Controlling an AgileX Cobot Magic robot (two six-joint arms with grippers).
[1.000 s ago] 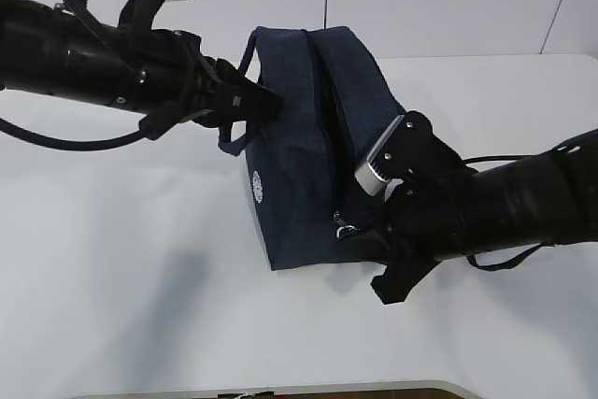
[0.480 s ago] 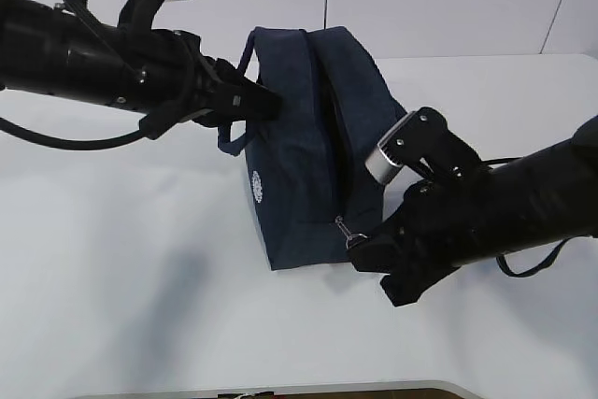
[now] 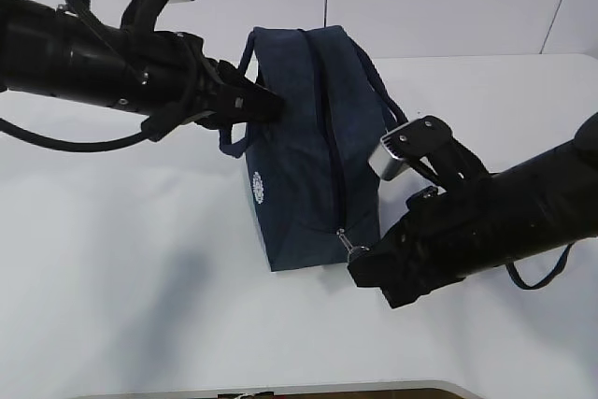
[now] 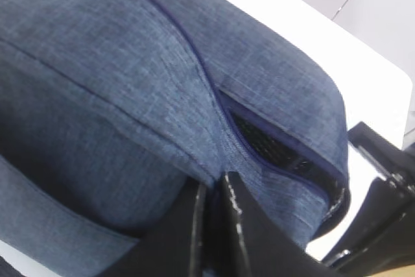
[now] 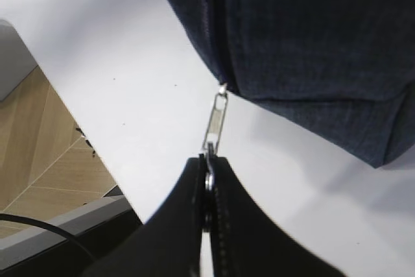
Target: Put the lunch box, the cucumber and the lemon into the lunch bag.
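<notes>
**Bag zip drawn to its near end: both arms engaged**

Nearest us, the right gripper (image 3: 360,263) has its jaws pressed together on the silver pull (image 5: 214,123), which stands stretched out from the bag's (image 3: 299,137) lower corner over the white bench (image 3: 121,259). In the right wrist view the pull runs straight from slider to jaws, so the line looks taut.

Next, the bag itself: navy, upright, white logo (image 3: 259,186) on its side. The zip (image 3: 329,128) is open, its edges close together; the left wrist view shows a dark gap between them.

Farthest, the left gripper (image 3: 266,105) pinches a fold of fabric at the bag's upper side, jaws closed on cloth, beside a handle (image 3: 235,133).

Lunch box, cucumber and lemon: none in view; we judge them to be inside the bag.

Handling note: we would keep the pull in line with the zip track and let the left arm brace the cloth against it, so the bag neither slides nor tips. The open gap wants checking before release.
</notes>
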